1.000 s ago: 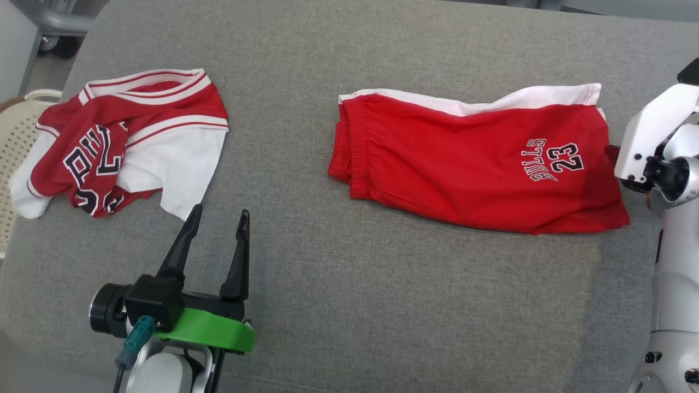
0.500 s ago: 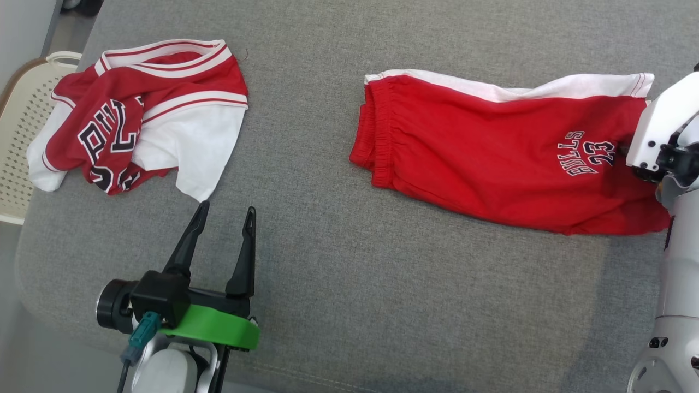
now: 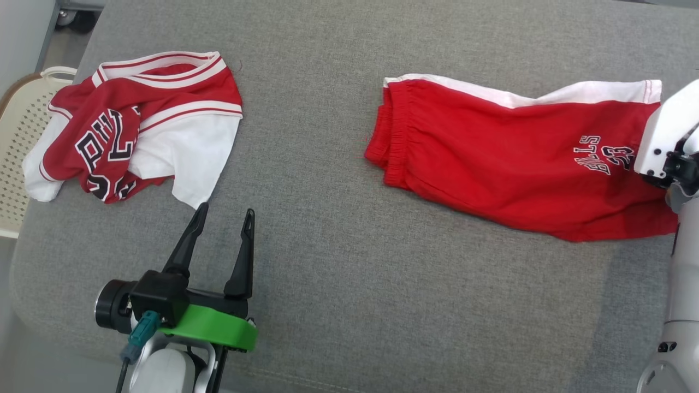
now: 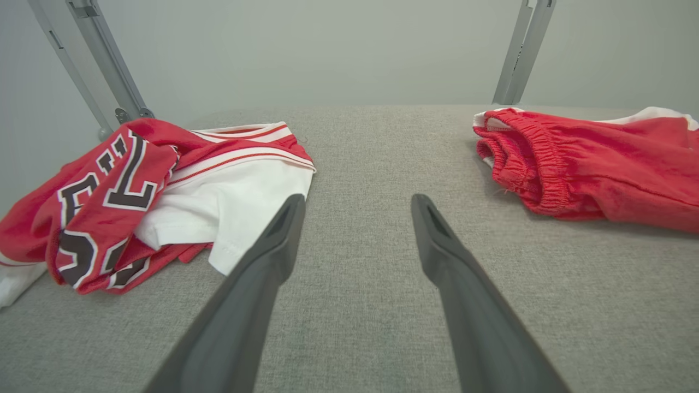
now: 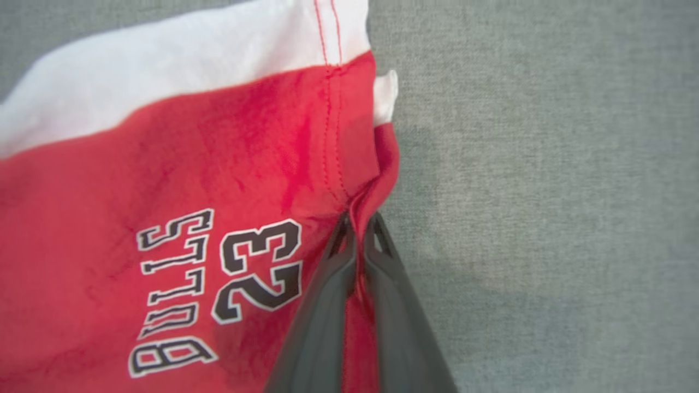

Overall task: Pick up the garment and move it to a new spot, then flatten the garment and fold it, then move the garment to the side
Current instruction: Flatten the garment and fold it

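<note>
The garment, red shorts [image 3: 508,164] with a white side stripe and "BULLS 23" print, lies flat on the right of the grey cushion [image 3: 327,262]. My right gripper [image 5: 357,225] is shut on the red hem of the shorts [image 5: 191,191] at their leg end. In the head view my right arm's white wrist [image 3: 663,136] covers that hem. My left gripper [image 3: 223,215] hovers open and holding nothing near the cushion's front left; in the left wrist view the left gripper [image 4: 355,206] points between the two garments, with the shorts [image 4: 590,164] to its right.
A crumpled red and white jersey [image 3: 136,131] lies at the cushion's left, just beyond my left fingertips; the left wrist view shows the jersey [image 4: 136,196] too. A cream perforated basket [image 3: 16,136] stands off the left edge. Metal frame legs [image 4: 98,60] rise behind the cushion.
My right gripper has closed on the shorts' hem. The head camera has shifted, so the whole picture moved. My left gripper stays open in place.
</note>
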You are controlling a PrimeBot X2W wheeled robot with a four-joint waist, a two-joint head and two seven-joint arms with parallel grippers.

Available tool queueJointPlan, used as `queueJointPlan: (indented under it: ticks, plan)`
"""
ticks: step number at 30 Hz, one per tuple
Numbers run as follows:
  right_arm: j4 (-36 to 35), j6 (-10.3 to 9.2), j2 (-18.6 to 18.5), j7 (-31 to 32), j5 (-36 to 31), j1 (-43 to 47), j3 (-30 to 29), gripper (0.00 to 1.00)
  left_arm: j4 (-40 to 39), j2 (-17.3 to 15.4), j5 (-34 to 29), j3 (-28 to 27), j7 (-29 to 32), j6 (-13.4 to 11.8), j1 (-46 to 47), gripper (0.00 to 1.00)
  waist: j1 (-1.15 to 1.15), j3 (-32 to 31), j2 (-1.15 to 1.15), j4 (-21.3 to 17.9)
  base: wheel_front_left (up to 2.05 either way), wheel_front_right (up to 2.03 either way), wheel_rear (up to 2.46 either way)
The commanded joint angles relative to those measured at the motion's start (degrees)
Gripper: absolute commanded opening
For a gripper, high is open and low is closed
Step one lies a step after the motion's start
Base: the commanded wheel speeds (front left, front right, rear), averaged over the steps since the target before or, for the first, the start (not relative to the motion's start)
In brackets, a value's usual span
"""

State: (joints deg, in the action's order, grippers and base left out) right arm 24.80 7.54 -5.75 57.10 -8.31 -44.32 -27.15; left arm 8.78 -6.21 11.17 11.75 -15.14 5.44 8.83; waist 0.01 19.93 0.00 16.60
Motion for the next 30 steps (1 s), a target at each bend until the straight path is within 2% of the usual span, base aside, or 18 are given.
queueJointPlan:
  ticks: [1,10,15,19,30]
  plan:
    - [-0.30,-0.10,-1.43,-0.85,-0.84,0.76,-0.60,0.00,0.01,-0.09,-0.27,-0.16,-0.06,0.21,0.12,1.00,-0.01,-0.57,0.00,-0.40,0.00,0.00,0.00]
    - [-2.69,-0.09,-4.94,-2.87,-3.28,1.82,-1.84,0.00,0.32,-0.34,-0.56,-0.45,-0.06,0.45,-1.14,1.00,-0.01,-2.67,0.00,-1.38,0.00,0.00,0.00]
    - [-3.61,-0.09,-4.15,-1.77,-2.39,1.59,-0.53,0.00,0.33,-0.28,-0.61,-0.63,-0.06,0.32,-1.42,1.00,-0.01,-3.62,0.00,-1.67,0.00,0.00,0.00]
    - [-3.91,-0.09,-3.22,-1.17,-0.29,1.21,2.19,0.00,0.50,-0.07,-0.54,-0.57,-0.06,0.29,-1.70,1.00,-0.01,-4.24,0.00,-1.57,0.00,0.00,0.00]
    - [-3.47,-0.09,0.13,0.11,9.87,-1.37,17.33,0.00,0.86,0.48,0.02,-0.71,-0.04,0.23,-2.46,1.00,-0.01,-6.32,0.00,0.90,0.00,0.00,0.00]
